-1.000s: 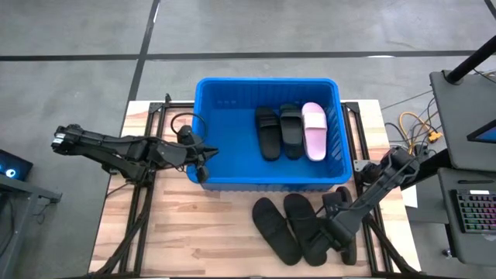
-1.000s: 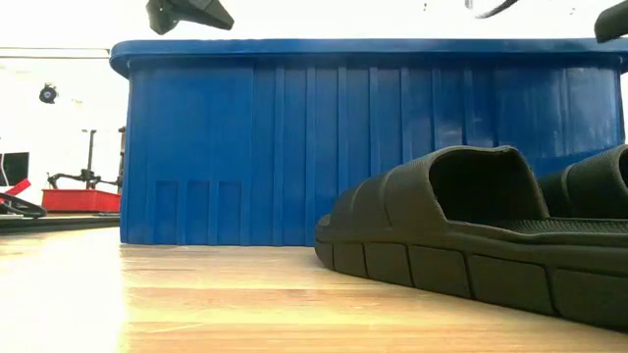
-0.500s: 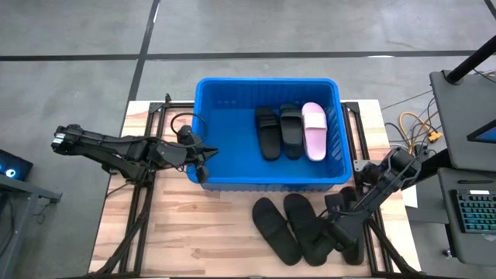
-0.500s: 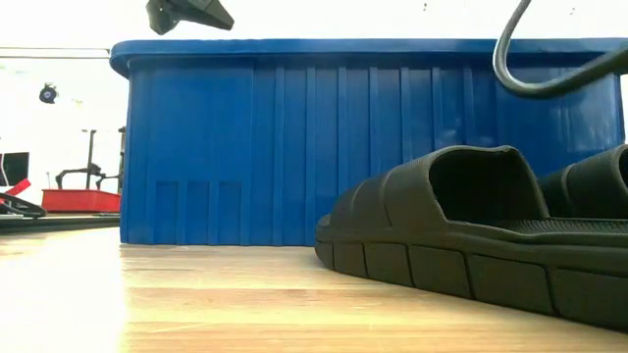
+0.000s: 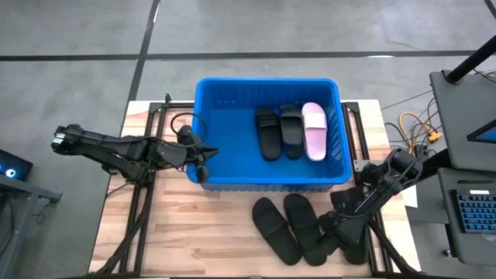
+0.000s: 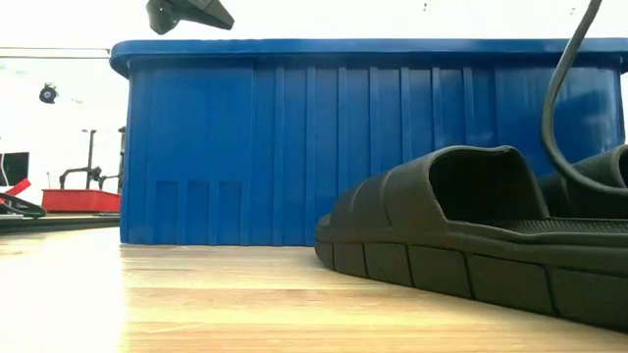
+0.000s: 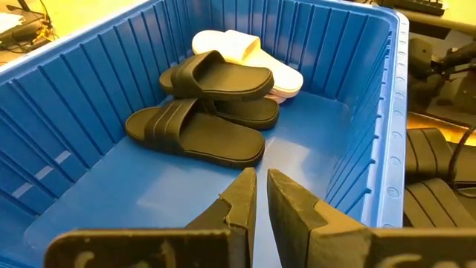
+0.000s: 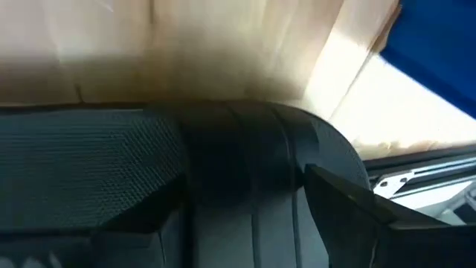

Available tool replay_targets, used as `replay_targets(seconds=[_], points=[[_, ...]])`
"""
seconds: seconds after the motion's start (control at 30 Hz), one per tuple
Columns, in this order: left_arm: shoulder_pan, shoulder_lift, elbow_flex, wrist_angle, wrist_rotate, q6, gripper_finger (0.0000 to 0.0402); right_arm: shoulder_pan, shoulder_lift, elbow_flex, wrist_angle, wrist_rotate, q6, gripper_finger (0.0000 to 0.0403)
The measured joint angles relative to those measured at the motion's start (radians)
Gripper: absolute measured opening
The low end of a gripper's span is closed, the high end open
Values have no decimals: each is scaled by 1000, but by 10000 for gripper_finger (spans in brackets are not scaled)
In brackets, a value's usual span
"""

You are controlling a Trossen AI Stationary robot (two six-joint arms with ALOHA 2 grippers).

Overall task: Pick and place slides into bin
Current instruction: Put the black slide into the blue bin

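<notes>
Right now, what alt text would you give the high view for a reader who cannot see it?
A blue bin on a wooden table holds two black slides and one pink slide. More black slides lie on the table in front of it, where the right gripper reaches down among them; the left gripper sits shut at the bin's left wall.
</notes>
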Motion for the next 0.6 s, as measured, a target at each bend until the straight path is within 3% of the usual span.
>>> replay_targets(seconds=[0.13, 0.23, 0.5, 0.6], points=[[0, 0, 0, 4, 0, 0, 20, 2, -1, -32, -1, -15, 16, 217], [0, 0, 0, 4, 0, 0, 20, 3, -1, -42, -2, -23, 16, 191], [0, 0, 0, 4, 0, 0, 20, 3, -1, -9, -15, -45, 18, 32], [0, 0, 0, 3, 0, 0, 20, 4, -1, 9, -14, -53, 15, 16]])
